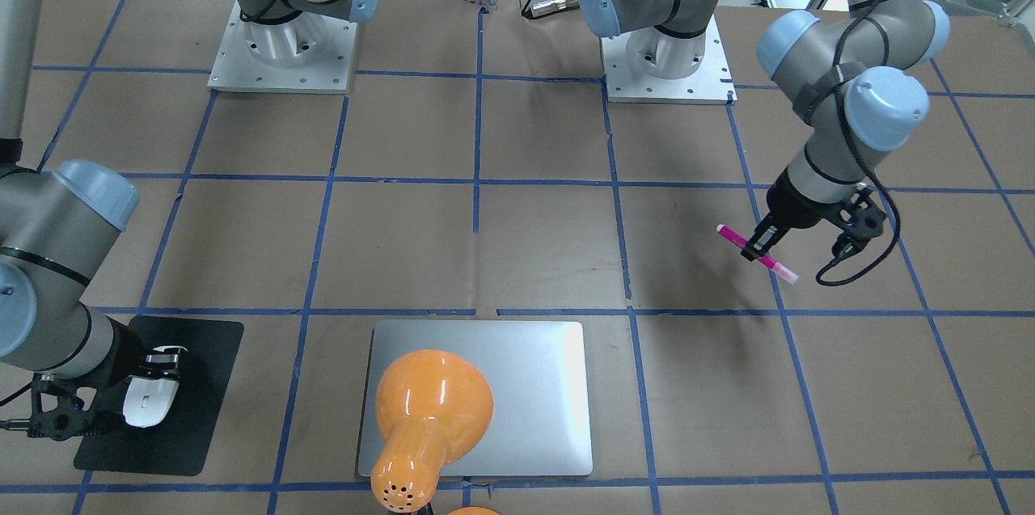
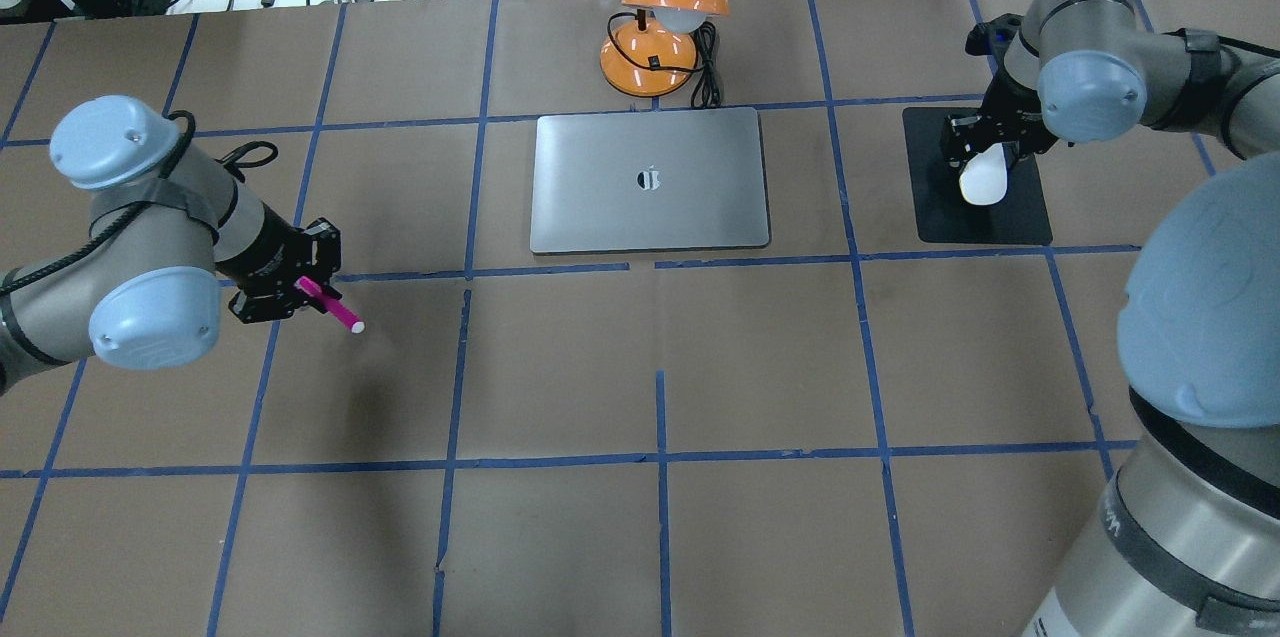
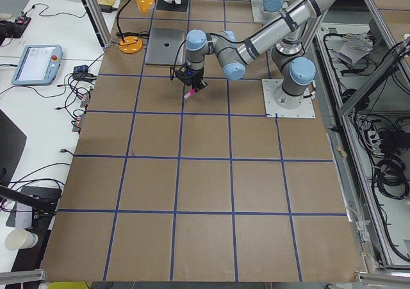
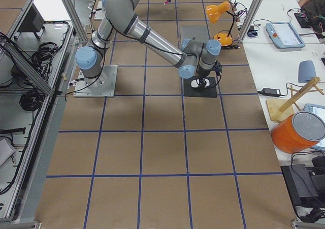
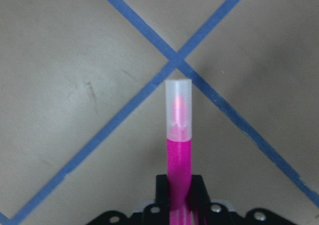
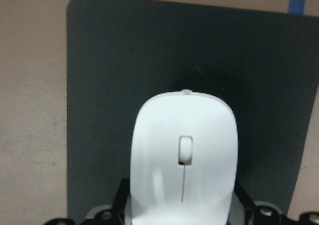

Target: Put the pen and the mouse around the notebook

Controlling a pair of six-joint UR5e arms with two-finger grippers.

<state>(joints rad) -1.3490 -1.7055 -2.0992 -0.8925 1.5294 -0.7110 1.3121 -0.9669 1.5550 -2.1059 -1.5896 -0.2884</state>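
The pink pen (image 2: 338, 311) with its pale cap sits crosswise in my left gripper (image 2: 300, 291), which is shut on it well above the table, far left of the notebook. The wrist view has the pen (image 5: 178, 140) pointing away over crossed blue tape lines. The silver-grey notebook (image 2: 600, 207) lies flat at the far middle. My right gripper (image 2: 984, 162) is shut on the white mouse (image 2: 985, 181), over the black pad (image 2: 1012, 220) to the notebook's right. The mouse (image 6: 183, 155) fills the right wrist view, with a jaw on each side.
An orange desk lamp (image 2: 665, 17) stands just beyond the notebook, its shade (image 1: 433, 398) hanging over the notebook (image 1: 525, 386). Blue tape lines grid the brown table. Both arm bases (image 1: 283, 54) are bolted on the robot's side.
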